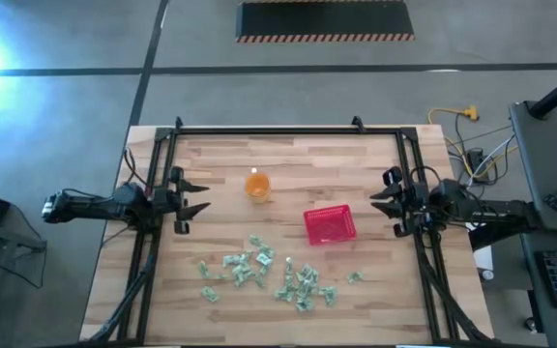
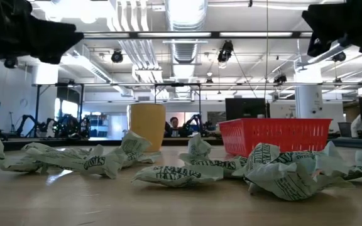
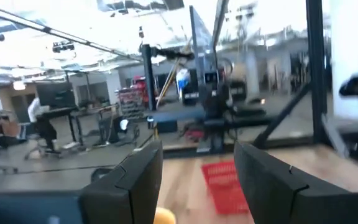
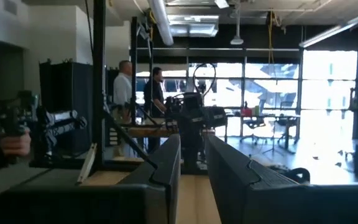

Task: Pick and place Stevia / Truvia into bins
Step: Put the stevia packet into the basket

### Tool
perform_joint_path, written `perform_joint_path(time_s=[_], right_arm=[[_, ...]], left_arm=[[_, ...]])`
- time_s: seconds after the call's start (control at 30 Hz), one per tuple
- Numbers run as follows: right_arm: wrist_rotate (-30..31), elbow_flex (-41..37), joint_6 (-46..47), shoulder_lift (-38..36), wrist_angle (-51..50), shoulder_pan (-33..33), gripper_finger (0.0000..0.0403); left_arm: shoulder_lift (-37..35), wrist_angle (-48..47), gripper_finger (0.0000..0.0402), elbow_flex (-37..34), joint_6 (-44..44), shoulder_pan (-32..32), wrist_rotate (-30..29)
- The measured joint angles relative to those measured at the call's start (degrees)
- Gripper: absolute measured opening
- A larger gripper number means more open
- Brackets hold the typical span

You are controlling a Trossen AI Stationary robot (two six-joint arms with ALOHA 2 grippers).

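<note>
Green-and-white crumpled sweetener packets [image 1: 259,271], scattered

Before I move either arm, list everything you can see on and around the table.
sweetener packets: many, green-and-white, crumpled, scattered across the table's near half
red basket: one, right of centre, no packets visible inside
orange cup: one, translucent, left of the basket
wooden table: one, light wood, black frame around it
people: several, in the room beyond
left gripper: open, empty, at the left edge
right gripper: slightly open, empty, at the right edge
</note>
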Motion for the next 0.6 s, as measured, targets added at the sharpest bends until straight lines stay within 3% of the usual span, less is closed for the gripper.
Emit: perform_joint_path(time_s=[0.27,0.4,0.6], right_arm=[[0.0,0.0,0.0,0.0,1.8,0.0,0.0068],[0.0,0.0,-2.2,0.0,3.5,0.0,0.0068],[0.9,0.0,-5.5,0.0,5.1,0.0,0.0068]], left_arm=[[0.0,12.0,0.0183,0.3,-1.4,0.0,0.4],[2.0,10.8,0.0183,3.4,2.2,0.0,3.3],[7.0,11.1,0.0183,9.2,5.9,0.0,3.2]])
